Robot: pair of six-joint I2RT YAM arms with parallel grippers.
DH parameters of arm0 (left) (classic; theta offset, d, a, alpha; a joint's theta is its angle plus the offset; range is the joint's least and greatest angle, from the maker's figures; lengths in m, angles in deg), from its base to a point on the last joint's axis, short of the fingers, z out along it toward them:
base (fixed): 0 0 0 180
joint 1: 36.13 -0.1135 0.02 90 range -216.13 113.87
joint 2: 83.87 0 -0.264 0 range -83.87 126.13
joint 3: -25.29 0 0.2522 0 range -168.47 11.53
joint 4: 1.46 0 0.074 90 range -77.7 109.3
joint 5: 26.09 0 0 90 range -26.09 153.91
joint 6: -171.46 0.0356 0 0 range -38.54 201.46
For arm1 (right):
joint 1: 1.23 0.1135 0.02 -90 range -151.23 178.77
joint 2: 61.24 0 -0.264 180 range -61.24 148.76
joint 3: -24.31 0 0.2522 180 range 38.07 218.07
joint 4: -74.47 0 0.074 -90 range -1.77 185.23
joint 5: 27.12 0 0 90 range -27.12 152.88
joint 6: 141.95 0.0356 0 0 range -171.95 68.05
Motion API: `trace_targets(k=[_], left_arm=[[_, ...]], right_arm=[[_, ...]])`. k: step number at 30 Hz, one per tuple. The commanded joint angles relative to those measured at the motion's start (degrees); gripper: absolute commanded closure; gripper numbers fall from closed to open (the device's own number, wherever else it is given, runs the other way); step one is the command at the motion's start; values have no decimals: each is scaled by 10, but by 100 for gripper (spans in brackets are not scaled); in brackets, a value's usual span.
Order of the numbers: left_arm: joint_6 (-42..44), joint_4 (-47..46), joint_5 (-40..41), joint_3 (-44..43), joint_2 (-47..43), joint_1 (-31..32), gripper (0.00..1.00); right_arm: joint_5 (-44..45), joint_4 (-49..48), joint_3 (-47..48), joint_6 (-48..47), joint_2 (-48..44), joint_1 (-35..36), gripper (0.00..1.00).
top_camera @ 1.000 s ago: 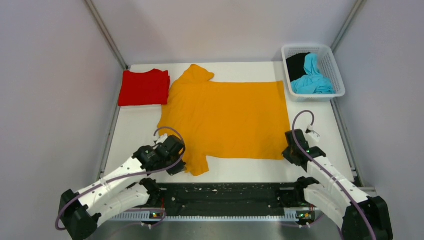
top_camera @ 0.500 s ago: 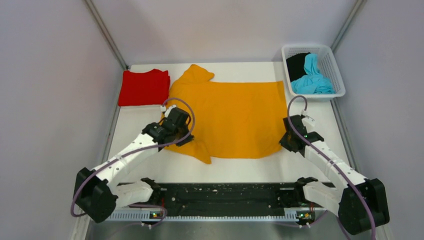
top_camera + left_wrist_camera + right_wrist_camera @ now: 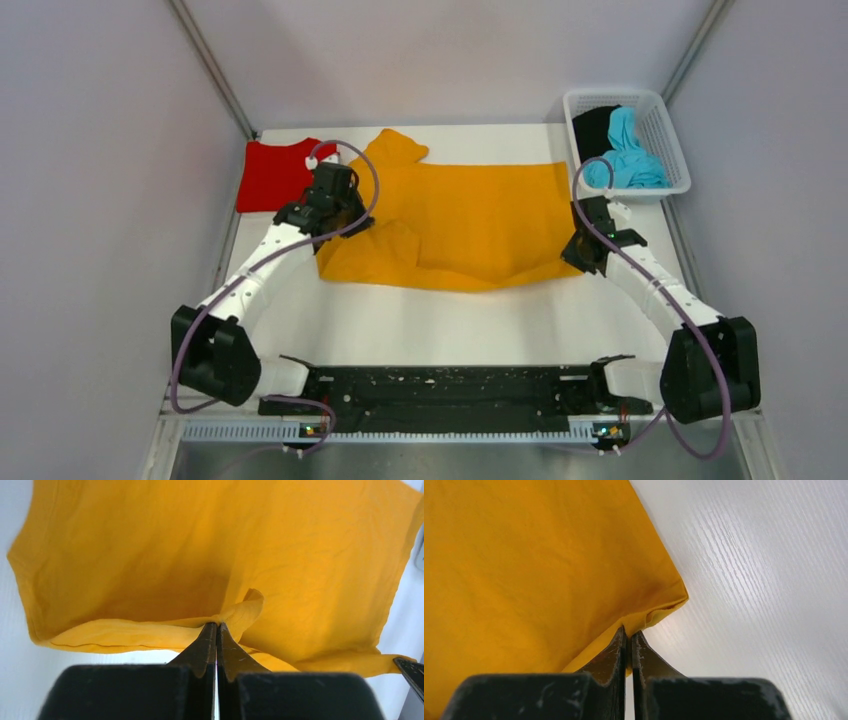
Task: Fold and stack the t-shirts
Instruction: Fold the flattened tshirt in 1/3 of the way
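Note:
The orange-yellow t-shirt [image 3: 460,225] lies across the middle of the table, its near edge lifted and just starting to be folded toward the far half. My left gripper [image 3: 345,222] is shut on the shirt's left near edge [image 3: 235,612]; in its wrist view the gripper [image 3: 216,626] pinches a bunched fold. My right gripper [image 3: 578,255] is shut on the right near corner [image 3: 664,607], its tips [image 3: 629,632] holding that corner above the white table. A folded red t-shirt [image 3: 275,175] rests at the far left. A cyan-blue t-shirt [image 3: 625,150] and a black t-shirt [image 3: 595,125] lie in the basket.
The white mesh basket [image 3: 672,140] stands at the far right corner. Grey walls with metal posts close in the table on three sides. A black rail [image 3: 460,385] with both arm bases runs along the near edge. White tabletop [image 3: 450,325] shows between the rail and the shirt.
Both grippers have carried the orange-yellow shirt's near edge away from the arm bases toward the far side, folding it over itself. The left arm has reached up beside the red shirt.

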Motion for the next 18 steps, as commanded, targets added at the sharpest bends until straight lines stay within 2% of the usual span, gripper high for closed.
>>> trace_targets(k=[1, 18], left_arm=[[52, -36, -23, -54, 39, -27, 100], [104, -43, -34, -163, 138, -77, 100]], right_arm=[[5, -10, 50, -26, 32, -12, 100], [20, -24, 135, -43, 126, -24, 100]])
